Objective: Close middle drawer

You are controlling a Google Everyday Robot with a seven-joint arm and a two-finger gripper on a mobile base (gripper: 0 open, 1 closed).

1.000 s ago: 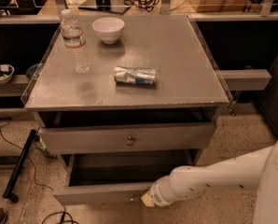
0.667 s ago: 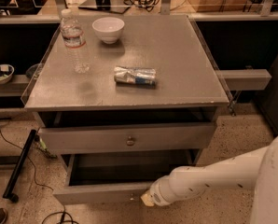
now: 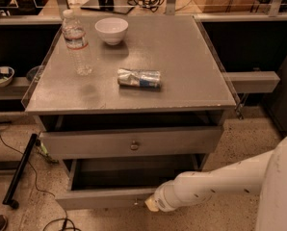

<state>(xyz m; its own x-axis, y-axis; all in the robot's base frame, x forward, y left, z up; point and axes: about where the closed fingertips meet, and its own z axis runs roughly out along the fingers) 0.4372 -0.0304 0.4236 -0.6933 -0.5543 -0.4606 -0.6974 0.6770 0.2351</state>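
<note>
The middle drawer [image 3: 105,198] is the lower of the two drawers that show. It stands pulled well out, its bare grey inside [image 3: 134,170] in view. My white arm [image 3: 215,182] reaches in from the lower right. The gripper [image 3: 149,205] is just right of the centre of this drawer's low front panel, beside its small knob. The drawer above [image 3: 100,142] stands out a little and has a small round knob [image 3: 134,145].
On the grey cabinet top [image 3: 182,57] stand a water bottle [image 3: 76,42], a white bowl [image 3: 111,30] and a lying crumpled can [image 3: 139,78]. A grey shelf [image 3: 252,81] juts out at right. A black bar [image 3: 19,170] and cables lie on the floor at left.
</note>
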